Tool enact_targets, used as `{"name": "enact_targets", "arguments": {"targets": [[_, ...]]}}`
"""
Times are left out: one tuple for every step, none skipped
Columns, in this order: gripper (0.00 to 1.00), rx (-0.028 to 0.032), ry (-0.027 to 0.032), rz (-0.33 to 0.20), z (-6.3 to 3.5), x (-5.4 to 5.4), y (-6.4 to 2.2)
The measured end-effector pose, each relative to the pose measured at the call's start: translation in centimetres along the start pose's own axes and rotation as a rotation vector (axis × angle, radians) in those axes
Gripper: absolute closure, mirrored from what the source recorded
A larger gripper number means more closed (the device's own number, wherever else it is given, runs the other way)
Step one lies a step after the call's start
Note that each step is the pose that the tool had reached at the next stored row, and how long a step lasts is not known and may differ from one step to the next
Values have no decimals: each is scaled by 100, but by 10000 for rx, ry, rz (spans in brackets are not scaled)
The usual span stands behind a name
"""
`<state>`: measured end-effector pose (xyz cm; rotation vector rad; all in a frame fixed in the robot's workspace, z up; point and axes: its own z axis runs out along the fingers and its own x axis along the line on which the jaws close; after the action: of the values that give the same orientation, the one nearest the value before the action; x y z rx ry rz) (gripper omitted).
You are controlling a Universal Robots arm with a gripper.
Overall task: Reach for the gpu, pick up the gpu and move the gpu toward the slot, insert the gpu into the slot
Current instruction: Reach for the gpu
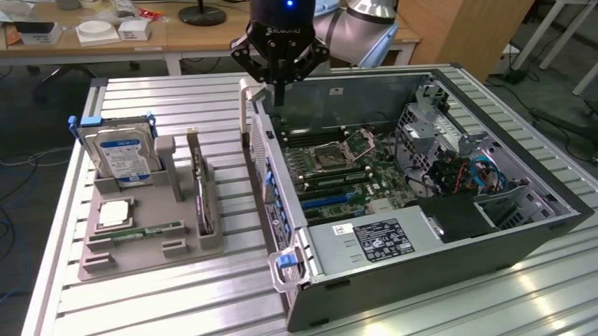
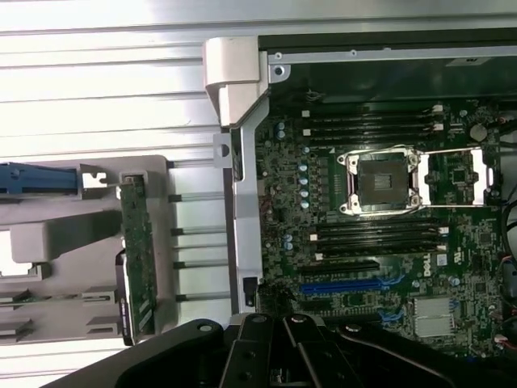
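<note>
So, quick status from my end: hand (image 1: 277, 92) hangs over the far corner of the open PC case (image 1: 449, 273), on the exterior view's left, fingers pressed together w/ nothing between them. The gpu (image 1: 201, 192) stands on edge in the grey holder (image 1: 140, 252) on the tabletop (image 1: 168, 308), to the exterior view's left of the case, apart from the hand. HDD (image 1: 120, 150) sits upright in the same holder, near it. Mobo (image 1: 337, 168) lies exposed inside the case.
</note>
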<state>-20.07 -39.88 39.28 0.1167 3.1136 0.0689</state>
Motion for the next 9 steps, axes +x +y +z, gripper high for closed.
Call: {"name": "enact_targets", "arguments": {"targets": [[90, 1, 1, 0, -1, 17, -1], [90, 1, 1, -1, -1, 31, -3], [90, 1, 1, -1, -1, 46, -4], [90, 0, 1, -1, -1, 62, -5], [90, 0, 0, -1, -2, 78, -6], [90, 1, 1, -1, -2, 96, -7], [90, 1, 1, 0, -3, 113, -9], [90, 1, 1, 0, -3, 130, -10], [90, 0, 0, 0, -3, 147, -11]]}}
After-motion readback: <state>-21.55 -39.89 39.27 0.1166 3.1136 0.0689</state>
